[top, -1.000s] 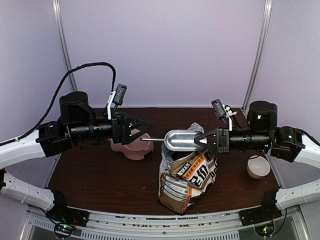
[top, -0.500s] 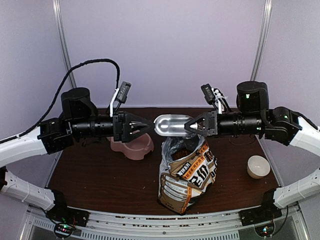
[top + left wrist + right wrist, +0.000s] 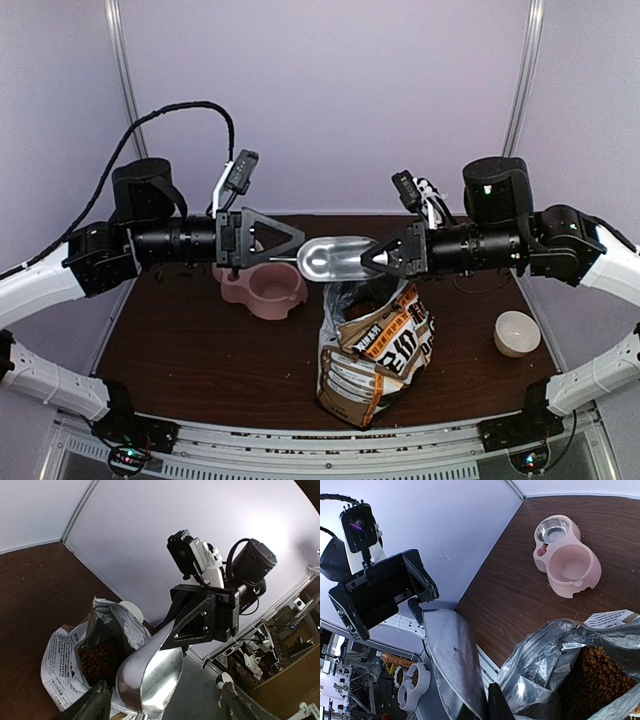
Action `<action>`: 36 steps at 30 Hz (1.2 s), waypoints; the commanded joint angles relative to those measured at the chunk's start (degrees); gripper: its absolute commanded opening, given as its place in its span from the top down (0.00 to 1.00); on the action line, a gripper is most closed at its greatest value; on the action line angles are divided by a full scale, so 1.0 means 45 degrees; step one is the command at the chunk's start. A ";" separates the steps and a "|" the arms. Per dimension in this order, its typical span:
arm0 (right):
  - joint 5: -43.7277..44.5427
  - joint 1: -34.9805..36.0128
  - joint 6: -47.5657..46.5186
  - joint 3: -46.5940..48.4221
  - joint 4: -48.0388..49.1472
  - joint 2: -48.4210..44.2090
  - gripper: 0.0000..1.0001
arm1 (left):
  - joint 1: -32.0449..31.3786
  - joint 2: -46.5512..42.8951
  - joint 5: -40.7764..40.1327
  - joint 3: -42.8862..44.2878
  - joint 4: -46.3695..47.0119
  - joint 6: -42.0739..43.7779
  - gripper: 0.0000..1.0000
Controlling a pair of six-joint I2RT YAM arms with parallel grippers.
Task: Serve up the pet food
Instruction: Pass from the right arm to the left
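Our right gripper (image 3: 375, 258), clamped on the empty scoop (image 3: 335, 260), has raised it to our left gripper (image 3: 295, 243), wide but narrowing: a handover, we judge. The kibble (image 3: 592, 675) lies in the bag (image 3: 375, 350) near the table's (image 3: 200, 350) front edge.

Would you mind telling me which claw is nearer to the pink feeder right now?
Left. The left claw hangs open above the pink feeder; the right claw is over the food bag, shut on the metal scoop.
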 commanded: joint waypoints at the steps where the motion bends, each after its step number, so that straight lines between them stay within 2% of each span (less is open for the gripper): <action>1: 0.0968 -0.0013 0.0217 0.0399 -0.0366 -0.0327 1.00 | -0.0035 -0.0124 0.0254 0.0260 -0.0103 -0.0393 0.21; 12: 0.0521 0.0008 0.0237 0.0512 0.0080 -0.0179 1.00 | -0.0035 0.0001 0.1040 -0.0104 0.0537 -0.0779 0.16; 18: 0.0581 0.0046 0.0346 0.0433 0.0348 -0.0086 1.00 | -0.0035 0.0328 0.1603 -0.0138 0.0754 -0.0857 0.22; 32: 0.0862 0.0048 0.0520 0.0336 0.0586 -0.0020 1.00 | -0.0035 0.0264 0.1897 -0.0440 0.1379 -0.0992 0.19; 36: 0.0714 0.0046 0.0492 0.0362 0.0524 0.0090 1.00 | -0.0035 0.0338 0.1873 -0.0366 0.1225 -0.0901 0.26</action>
